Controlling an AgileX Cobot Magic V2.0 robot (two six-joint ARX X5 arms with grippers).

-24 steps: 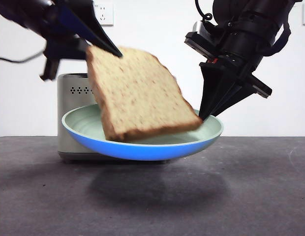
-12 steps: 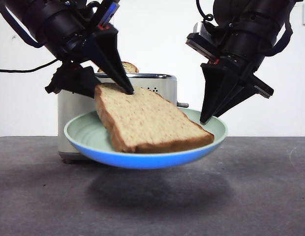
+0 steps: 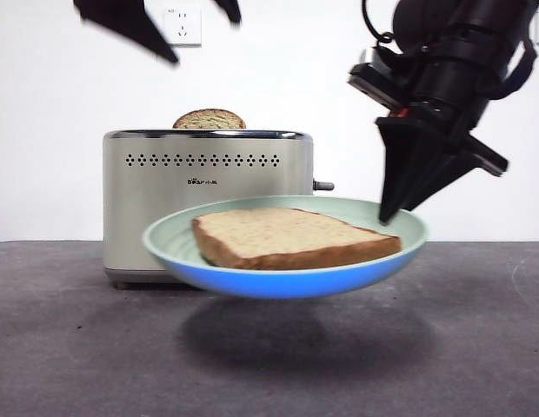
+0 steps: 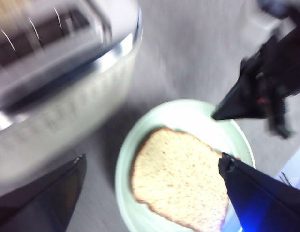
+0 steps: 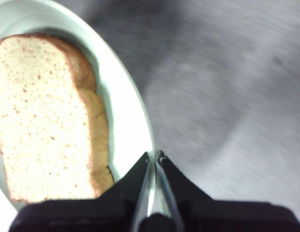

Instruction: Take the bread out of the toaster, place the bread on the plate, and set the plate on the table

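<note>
The bread (image 3: 291,234) lies flat on the mint-green plate (image 3: 165,234). My right gripper (image 3: 387,213) is shut on the plate's right rim and holds it in the air above the table (image 3: 78,347), in front of the toaster (image 3: 204,200). The right wrist view shows its jaws (image 5: 154,157) pinching the plate rim (image 5: 126,121) beside the bread (image 5: 38,116). My left gripper (image 3: 204,39) is open and empty, high above the toaster. Its wrist view (image 4: 152,157) looks down on the bread (image 4: 181,193), the plate (image 4: 188,113) and the toaster (image 4: 58,87).
A second, smaller dark slice (image 3: 209,119) stands in the toaster's slot. The toaster's grey lever (image 3: 323,185) sticks out toward the plate. A wall socket (image 3: 182,24) is on the white wall behind.
My left gripper let go of the bread and rose up and away. The bread dropped from tilted to flat on the plate. The plate shifted slightly right.
</note>
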